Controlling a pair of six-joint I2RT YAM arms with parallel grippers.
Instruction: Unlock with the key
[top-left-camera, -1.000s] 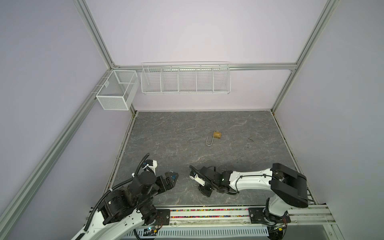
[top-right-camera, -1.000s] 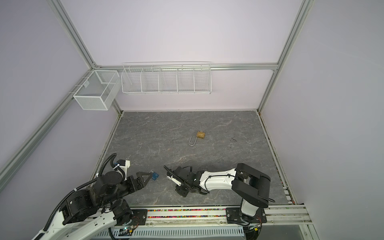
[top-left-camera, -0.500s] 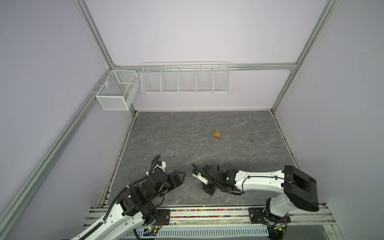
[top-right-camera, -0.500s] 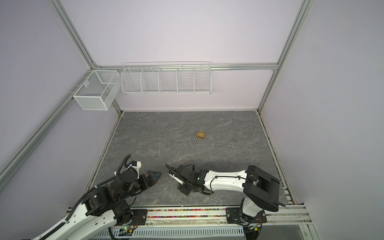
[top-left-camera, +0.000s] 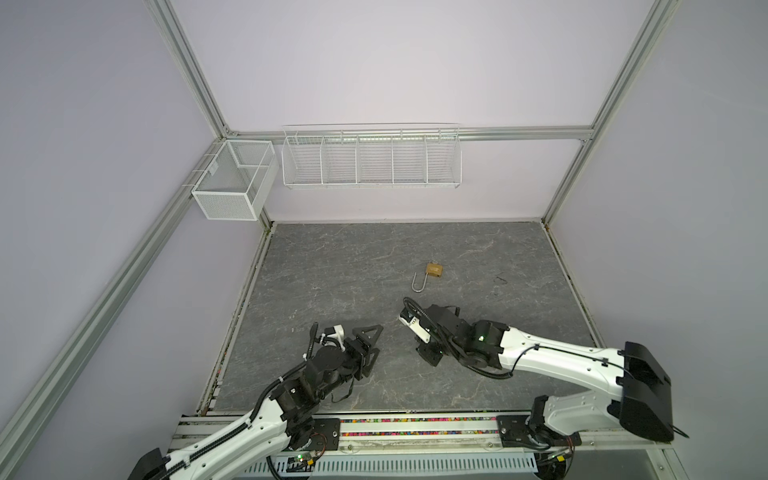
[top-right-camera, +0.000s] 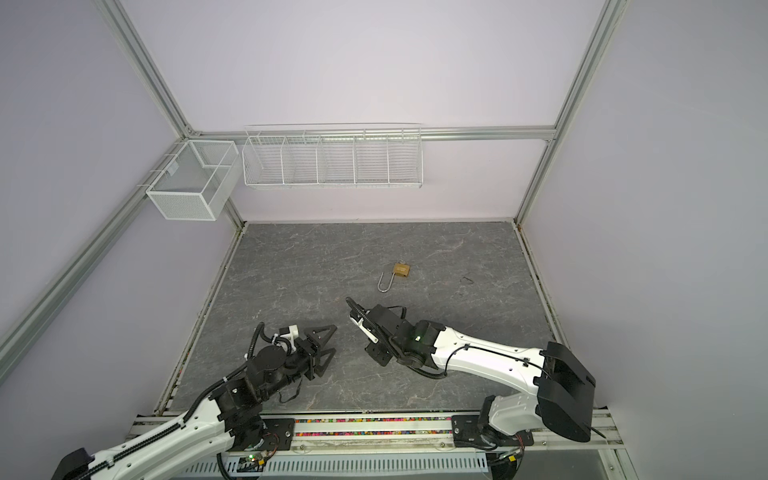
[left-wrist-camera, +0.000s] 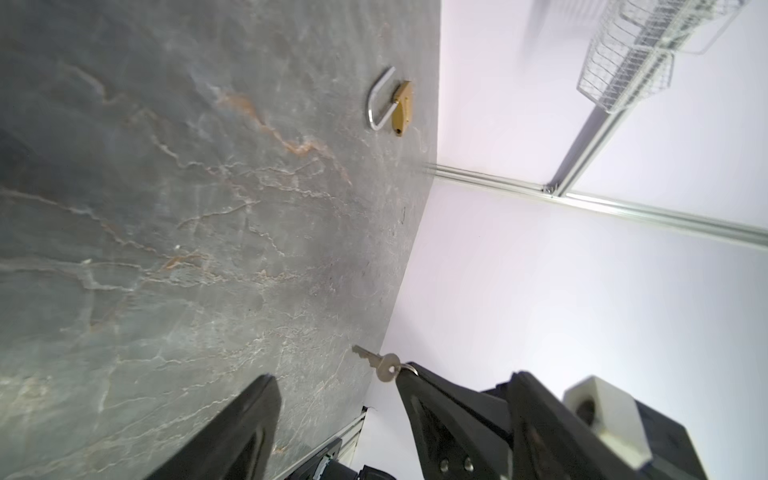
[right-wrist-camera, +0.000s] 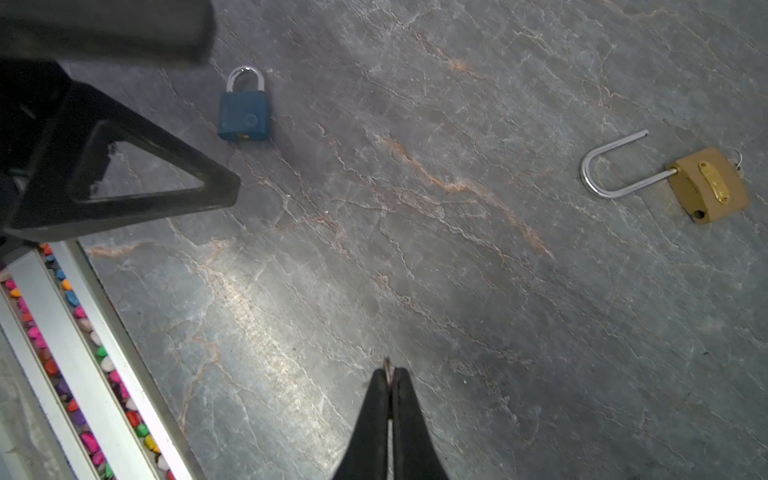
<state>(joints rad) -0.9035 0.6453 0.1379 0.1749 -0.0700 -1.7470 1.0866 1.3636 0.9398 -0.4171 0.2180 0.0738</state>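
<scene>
A blue padlock (right-wrist-camera: 245, 112) with its shackle shut lies on the grey table (top-left-camera: 332, 266). In both top views my left gripper (top-left-camera: 378, 340) (top-right-camera: 333, 340) covers it. That gripper is low over the front of the table, rolled on its side. Its fingers (left-wrist-camera: 245, 428) (right-wrist-camera: 166, 203) are wide open with nothing between them. Close on its right, my right gripper (top-left-camera: 430, 358) (top-right-camera: 380, 358) (right-wrist-camera: 388, 370) points steeply down, shut on a small silver key (left-wrist-camera: 370, 356). The key sticks out past the fingertips on a ring, in line with the left gripper's open jaws.
A brass padlock (top-left-camera: 434, 269) (top-right-camera: 401, 270) (left-wrist-camera: 402, 110) (right-wrist-camera: 706, 185) lies mid-table with its long shackle swung open. Two white wire baskets (top-left-camera: 370, 160) hang at the back wall and left corner. The arms' rail (top-left-camera: 415, 432) runs along the front edge.
My left arm has come down and reached right, over the spot where the blue padlock lay in view. The right gripper has shifted a little back and right, and its jaws have closed fully.
</scene>
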